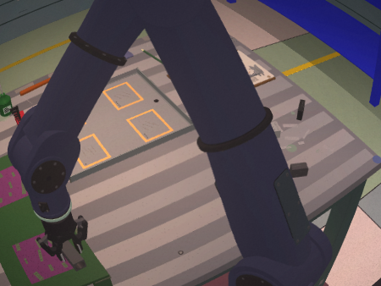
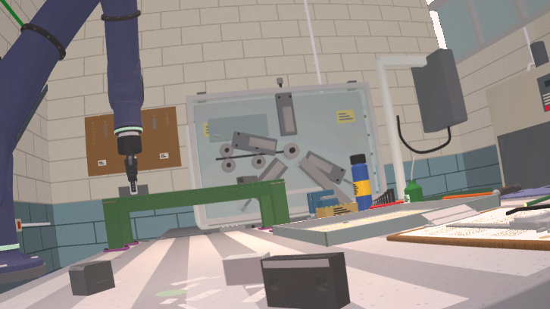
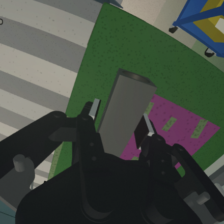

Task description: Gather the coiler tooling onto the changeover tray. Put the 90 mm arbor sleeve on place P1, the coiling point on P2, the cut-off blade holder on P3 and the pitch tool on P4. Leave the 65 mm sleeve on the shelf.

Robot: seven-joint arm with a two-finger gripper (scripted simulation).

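A grey arbor sleeve (image 3: 126, 114) lies on the green shelf (image 1: 46, 254), partly over a magenta mat (image 3: 175, 127). The changeover tray (image 1: 127, 120) with orange-outlined places sits further back on the striped table, and it holds no tooling. A dark block (image 1: 298, 169), an upright black piece (image 1: 301, 109) and a pale piece (image 2: 242, 267) lie on the table's far side. My gripper (image 3: 119, 121) is lowered over the shelf with a finger on either side of the sleeve, and it is open, gripping nothing.
My arm's large links (image 1: 220, 105) cross over the table and hide part of the tray. A clipboard (image 1: 256, 72) lies beyond the tray. A second magenta mat (image 1: 10, 186) lies further along the shelf. A blue bottle (image 2: 360, 180) stands behind the tray.
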